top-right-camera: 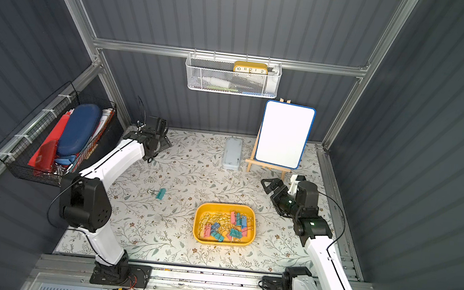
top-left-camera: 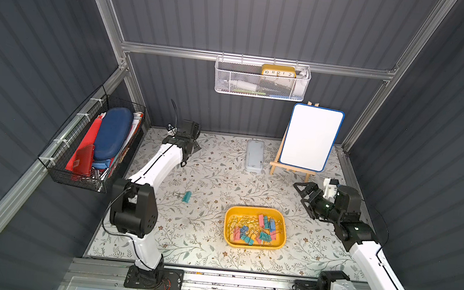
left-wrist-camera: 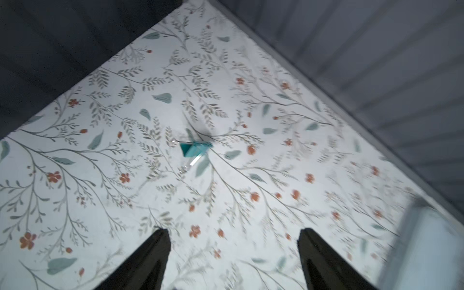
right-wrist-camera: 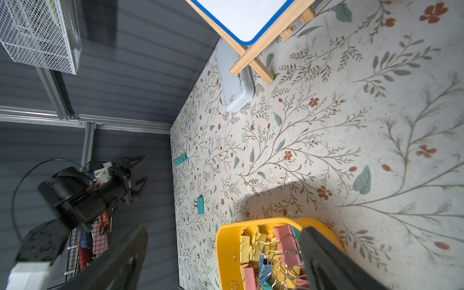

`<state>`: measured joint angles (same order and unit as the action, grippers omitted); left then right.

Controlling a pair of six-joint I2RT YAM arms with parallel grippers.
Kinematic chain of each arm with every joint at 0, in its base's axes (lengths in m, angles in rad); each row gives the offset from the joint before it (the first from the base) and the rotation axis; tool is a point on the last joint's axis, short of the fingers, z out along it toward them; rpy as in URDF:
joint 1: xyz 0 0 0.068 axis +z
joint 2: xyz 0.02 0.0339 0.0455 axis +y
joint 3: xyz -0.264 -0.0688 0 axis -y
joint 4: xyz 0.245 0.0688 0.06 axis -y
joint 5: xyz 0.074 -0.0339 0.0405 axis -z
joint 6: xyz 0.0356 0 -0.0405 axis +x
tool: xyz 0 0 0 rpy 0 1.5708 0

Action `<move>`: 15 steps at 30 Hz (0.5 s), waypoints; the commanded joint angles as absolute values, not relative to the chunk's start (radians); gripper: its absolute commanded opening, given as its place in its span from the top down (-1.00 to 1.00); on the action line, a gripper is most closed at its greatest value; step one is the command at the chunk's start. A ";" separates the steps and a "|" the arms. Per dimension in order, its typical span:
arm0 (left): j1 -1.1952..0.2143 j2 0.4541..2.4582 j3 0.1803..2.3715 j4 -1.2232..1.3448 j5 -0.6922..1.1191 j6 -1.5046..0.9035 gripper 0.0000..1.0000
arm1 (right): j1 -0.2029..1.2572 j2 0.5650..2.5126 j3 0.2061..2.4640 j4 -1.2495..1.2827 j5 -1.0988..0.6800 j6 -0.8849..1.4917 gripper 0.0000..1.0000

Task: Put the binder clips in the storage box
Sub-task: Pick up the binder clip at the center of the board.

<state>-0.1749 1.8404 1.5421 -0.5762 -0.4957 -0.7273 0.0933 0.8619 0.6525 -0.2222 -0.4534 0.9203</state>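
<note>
Teal clip (top-right-camera: pixel 161 193) outside storage box (top-right-camera: pixel 196 222)

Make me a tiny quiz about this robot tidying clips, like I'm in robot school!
1. True or false: the box has no clips in it.
2. How many clips lie loose on the table? A none, B two, C ten.
3. Fill in: the left claw and the right claw are both ___.

Key:
1. False, many clips lie in it.
2. B, two teal clips.
3. Open.
</note>
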 commanded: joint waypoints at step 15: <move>0.021 2.229 1.780 -0.468 -0.329 -0.559 -0.88 | 0.091 0.838 0.619 -0.238 -0.451 0.908 -0.98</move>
<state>0.0204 2.1918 1.7615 -0.4484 -0.3973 -0.5835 0.0933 0.8444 0.6243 -0.2382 -0.4618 0.9218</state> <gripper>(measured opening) 0.942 0.989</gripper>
